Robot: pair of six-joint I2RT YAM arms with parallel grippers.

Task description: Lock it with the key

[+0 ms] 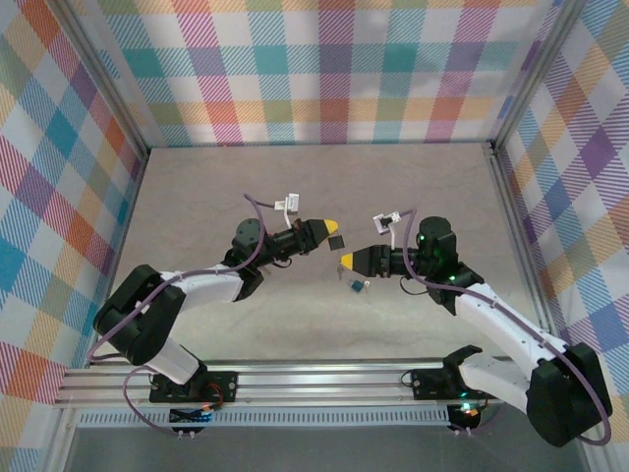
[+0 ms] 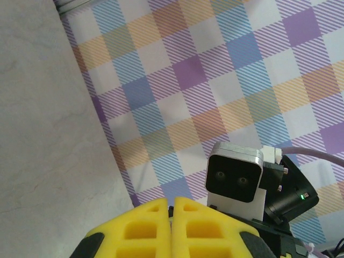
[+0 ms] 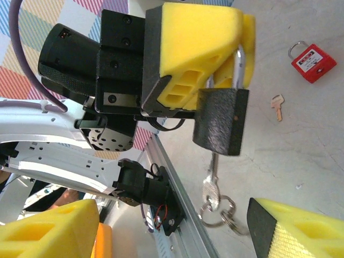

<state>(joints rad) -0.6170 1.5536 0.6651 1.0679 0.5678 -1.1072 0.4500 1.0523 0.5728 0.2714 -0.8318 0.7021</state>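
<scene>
The walls (image 1: 324, 69) are covered in a pastel plaid of pink, teal, orange, purple and white. The tabletop (image 1: 314, 187) is coloured a mottled grey-beige. Yellow foam is carried by the left end effector (image 2: 173, 215) and the right end effector (image 1: 346, 262). A black padlock (image 3: 221, 121) is paired with a silver-grey key (image 3: 212, 183). A red padlock (image 3: 313, 62) is labelled in white. A cable (image 3: 16, 32) is coloured purple.

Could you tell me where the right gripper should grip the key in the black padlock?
Probably the key by its flat bow, between the black padlock and the key ring. The blade is inside the lock, so the right gripper should come from the ring end and pinch the bow's faces.
</scene>
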